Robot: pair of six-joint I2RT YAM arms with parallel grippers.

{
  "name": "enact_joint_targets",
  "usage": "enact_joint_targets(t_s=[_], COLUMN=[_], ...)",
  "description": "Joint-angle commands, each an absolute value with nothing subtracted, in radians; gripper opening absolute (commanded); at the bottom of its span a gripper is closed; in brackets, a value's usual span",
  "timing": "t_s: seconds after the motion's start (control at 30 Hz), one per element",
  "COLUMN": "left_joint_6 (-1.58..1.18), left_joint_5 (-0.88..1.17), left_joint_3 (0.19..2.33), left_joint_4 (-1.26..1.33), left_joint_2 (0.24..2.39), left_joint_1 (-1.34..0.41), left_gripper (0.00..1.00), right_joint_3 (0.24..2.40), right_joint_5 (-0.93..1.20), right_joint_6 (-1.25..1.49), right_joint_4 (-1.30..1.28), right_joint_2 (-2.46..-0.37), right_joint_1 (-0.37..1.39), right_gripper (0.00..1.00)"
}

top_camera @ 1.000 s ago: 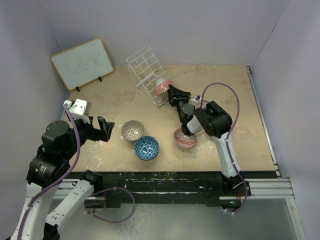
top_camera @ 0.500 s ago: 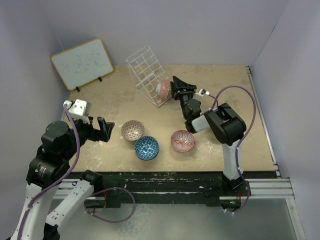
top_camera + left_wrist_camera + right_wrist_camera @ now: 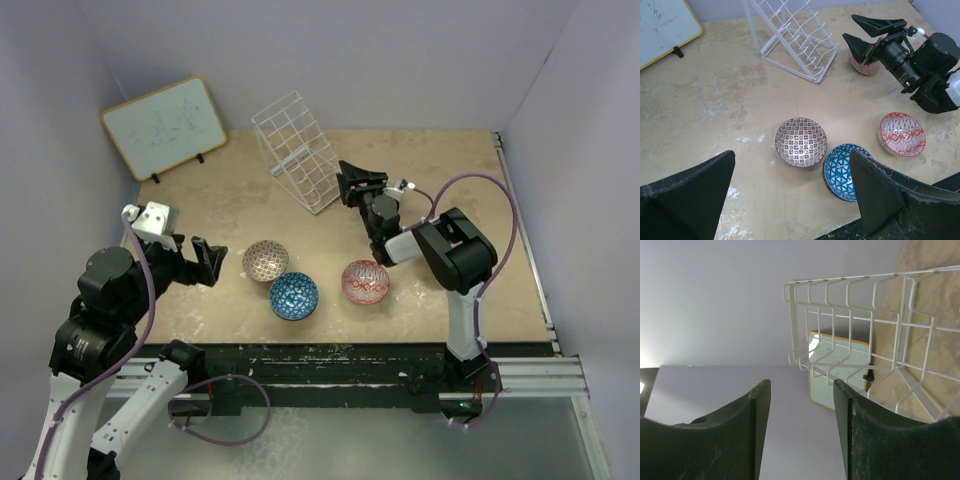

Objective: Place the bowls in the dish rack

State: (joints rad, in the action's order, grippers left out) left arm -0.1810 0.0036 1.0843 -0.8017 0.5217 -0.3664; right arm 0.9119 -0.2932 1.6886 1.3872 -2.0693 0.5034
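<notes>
Bowls: the top view shows a brown bowl (image 3: 265, 260), blue bowl (image 3: 293, 296) and red bowl (image 3: 366, 281) on the table (image 3: 450, 160). They lie ahead of the left gripper (image 3: 207, 258) and on the near side of the right gripper (image 3: 345, 183), which hangs beside the dish rack (image 3: 295, 150). They look hard, glazed and chippable; grip at the rim.

Left wrist view: left jaws spread wide, empty. A pink bowl (image 3: 863, 67) sits under the right gripper, outside the rack, likely obstructing approach.

Right wrist view: right jaws parted, empty, rack wires directly ahead.
</notes>
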Motion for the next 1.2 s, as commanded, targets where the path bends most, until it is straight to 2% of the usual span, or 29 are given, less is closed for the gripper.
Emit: enact_joint_targets(t_s=[0.0,0.23,0.33,0.47,0.53,0.57,0.77,0.87,1.0,1.17], left_joint_6=[-0.181,-0.188,-0.192,-0.196,-0.198,-0.2,-0.203,-0.199,-0.195,-0.198], left_joint_5=[0.012,0.002,0.005,0.014,0.015,0.016,0.021,0.016,0.006,-0.005], left_joint_3=[1.105,1.109,1.111,1.122,1.128,1.131,1.122,1.112,1.121,1.134], left_joint_4=[-0.774,-0.769,-0.766,-0.767,-0.767,-0.767,-0.75,-0.741,-0.746,-0.756], left_joint_2=[0.528,0.534,0.54,0.555,0.564,0.566,0.569,0.573,0.578,0.569], left_joint_1=[-0.36,-0.36,-0.359,-0.359,-0.36,-0.359,-0.36,-0.36,-0.359,-0.359], left_gripper=[0.99,0.99,0.99,0.99,0.99,0.99,0.99,0.99,0.99,0.99], right_joint_3=[0.897,0.889,0.911,0.965,0.997,1.036,1.199,1.249,1.279,1.236], right_joint_5=[-0.281,-0.279,-0.303,-0.327,-0.352,-0.366,-0.382,-0.433,-0.496,-0.498], right_joint_6=[1.598,1.492,1.409,1.272,1.187,1.139,0.818,0.684,0.602,0.638], right_joint_4=[1.292,1.11,0.984,0.745,0.609,0.542,0.071,-0.123,-0.395,-0.604], right_joint_2=[-1.932,-1.806,-1.735,-1.632,-1.579,-1.551,-1.46,-1.439,-1.425,-1.413], right_joint_1=[0.5,0.5,0.5,0.5,0.5,0.5,0.512,0.591,0.738,0.893], right_gripper=[0.57,0.63,0.68,0.85,0.98,1.0,1.0,0.98,0.95,0.85])
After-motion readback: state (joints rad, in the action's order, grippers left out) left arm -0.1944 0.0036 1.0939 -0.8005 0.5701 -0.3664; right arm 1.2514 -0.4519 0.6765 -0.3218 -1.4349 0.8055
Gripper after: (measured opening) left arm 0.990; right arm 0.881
